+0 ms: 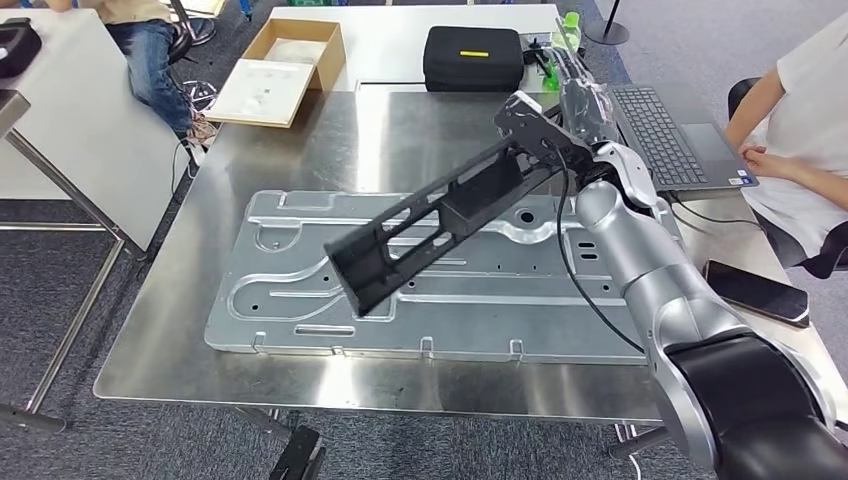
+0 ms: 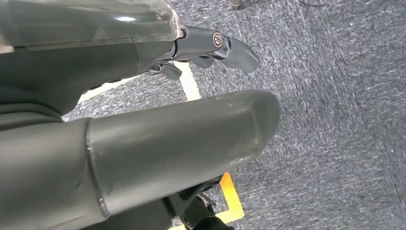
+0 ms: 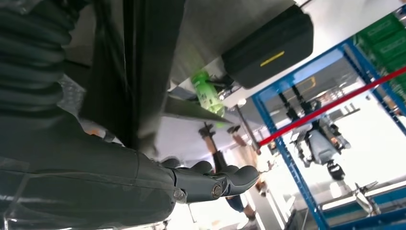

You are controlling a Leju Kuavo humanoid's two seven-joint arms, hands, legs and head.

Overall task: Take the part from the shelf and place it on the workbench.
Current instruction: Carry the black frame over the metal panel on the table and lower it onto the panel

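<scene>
Black part (image 1: pixel 440 215) held by right robot hand (image 1: pixel 585 110), tilted over workbench (image 1: pixel 200 200).

Right arm (image 1: pixel 655 290) reaching up from the lower right, silver segments bent at the elbow, forearm angled toward the far right side of the tabletop (image 1: pixel 150 340). Right robot hand (image 1: pixel 560 150) closed around the upper end of the long black part (image 1: pixel 440 215), holding it tilted, far end high, near end low. In the right wrist view, grey ribbed cover and thick hand (image 3: pixel 225 179) alongside the dark part, fingers extended past its edge. Left robot hand (image 2: pixel 206 52) hanging over grey carpet in the left wrist view, holding nothing, thumb (image 2: pixel 167 143) stretched out straight, darker fingers (image 2: pixel 230 48) loosely extended and apart.
</scene>
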